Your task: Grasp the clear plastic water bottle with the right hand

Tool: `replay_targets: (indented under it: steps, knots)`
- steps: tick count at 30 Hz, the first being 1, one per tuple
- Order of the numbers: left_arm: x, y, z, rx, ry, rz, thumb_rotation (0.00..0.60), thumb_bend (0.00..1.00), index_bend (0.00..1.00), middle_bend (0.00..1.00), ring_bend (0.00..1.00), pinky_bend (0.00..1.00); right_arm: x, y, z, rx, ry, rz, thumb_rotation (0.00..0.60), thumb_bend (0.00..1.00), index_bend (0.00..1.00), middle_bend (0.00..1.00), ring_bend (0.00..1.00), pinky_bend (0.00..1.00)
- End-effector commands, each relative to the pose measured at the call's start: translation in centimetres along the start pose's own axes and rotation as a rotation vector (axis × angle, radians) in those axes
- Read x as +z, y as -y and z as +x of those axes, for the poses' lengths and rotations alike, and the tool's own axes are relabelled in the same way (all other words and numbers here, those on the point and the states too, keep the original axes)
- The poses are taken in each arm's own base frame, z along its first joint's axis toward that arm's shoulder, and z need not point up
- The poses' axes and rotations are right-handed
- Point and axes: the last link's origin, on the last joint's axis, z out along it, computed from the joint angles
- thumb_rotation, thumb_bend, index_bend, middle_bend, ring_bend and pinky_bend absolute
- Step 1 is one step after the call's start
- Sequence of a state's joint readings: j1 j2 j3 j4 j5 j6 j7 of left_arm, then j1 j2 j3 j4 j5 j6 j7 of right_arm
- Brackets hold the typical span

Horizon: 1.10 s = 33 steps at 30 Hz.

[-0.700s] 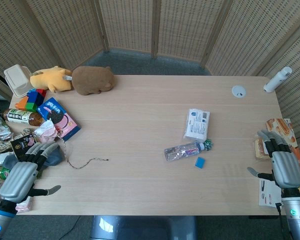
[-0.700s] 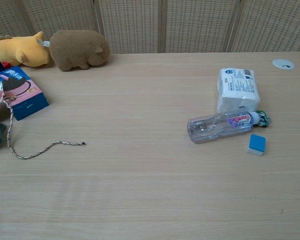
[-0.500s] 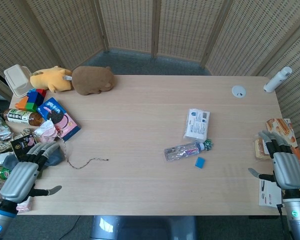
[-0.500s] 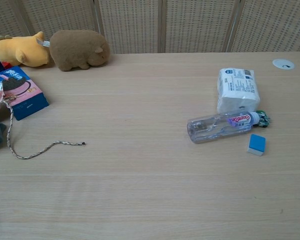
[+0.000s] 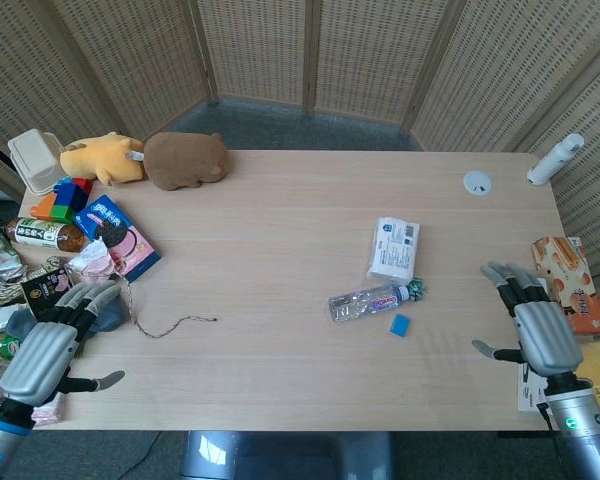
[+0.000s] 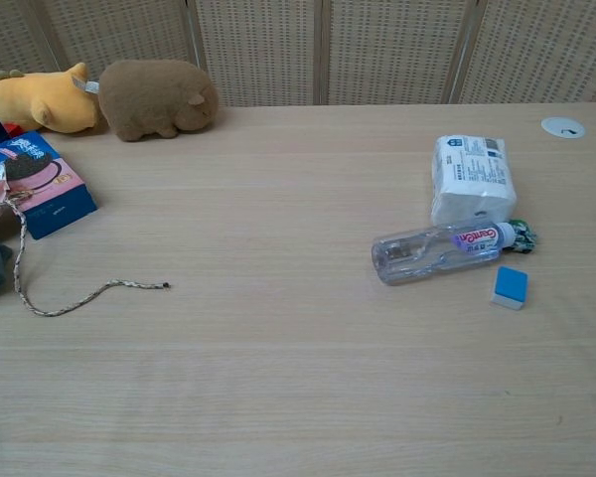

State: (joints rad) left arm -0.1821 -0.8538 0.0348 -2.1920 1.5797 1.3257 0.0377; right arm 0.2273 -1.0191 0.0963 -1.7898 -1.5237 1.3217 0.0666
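One clear bottle lies lengthwise left-right, cap rightward, right robot hand spread empty.

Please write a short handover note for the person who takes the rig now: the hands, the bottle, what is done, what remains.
Right hand: open, holding nothing, over the table's right edge, well apart from the bottle.
Left hand: open, holding nothing, at the left edge beside the clutter.
Clear water bottle: lying on its side, close to the white tissue pack, with a small blue block nearby.
Done: nothing grasped yet.
Left: reach in with the right hand and grasp the bottle.
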Motion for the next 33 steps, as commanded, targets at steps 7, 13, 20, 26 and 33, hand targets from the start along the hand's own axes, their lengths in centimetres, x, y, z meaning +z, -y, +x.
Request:
replay_targets:
  steps: [7, 13, 20, 26, 33]
  knots:
    - [0.8, 0.2, -0.6, -0.002, 0.031, -0.002, 0.600, 0.02, 0.05, 0.00, 0.00, 0.00, 3.9, 6.2, -3.4, 0.010, 0.180, 0.250, 0.600, 0.02, 0.00, 0.00, 0.00, 0.00]
    - [1.6, 0.2, -1.0, -0.008, 0.039, -0.011, 0.600, 0.02, 0.05, 0.00, 0.00, 0.00, 6.3, 9.2, -6.2, -0.005, 0.281, 0.345, 0.600, 0.03, 0.00, 0.00, 0.00, 0.00]
    - [2.0, 0.5, -1.2, -0.007, 0.048, -0.001, 0.600, 0.02, 0.05, 0.00, 0.00, 0.00, 8.7, 11.0, -8.8, -0.015, 0.360, 0.380, 0.600, 0.03, 0.00, 0.00, 0.00, 0.00]
    - [2.1, 0.6, -1.1, -0.007, 0.044, 0.001, 0.600, 0.02, 0.05, 0.00, 0.00, 0.00, 10.8, 12.0, -10.1, -0.027, 0.384, 0.394, 0.600, 0.03, 0.00, 0.00, 0.00, 0.00]
    - [2.3, 0.5, -1.1, -0.006, 0.047, -0.002, 0.600, 0.02, 0.05, 0.00, 0.00, 0.00, 12.4, 12.1, -11.6, -0.036, 0.409, 0.382, 0.600, 0.03, 0.00, 0.00, 0.00, 0.00]
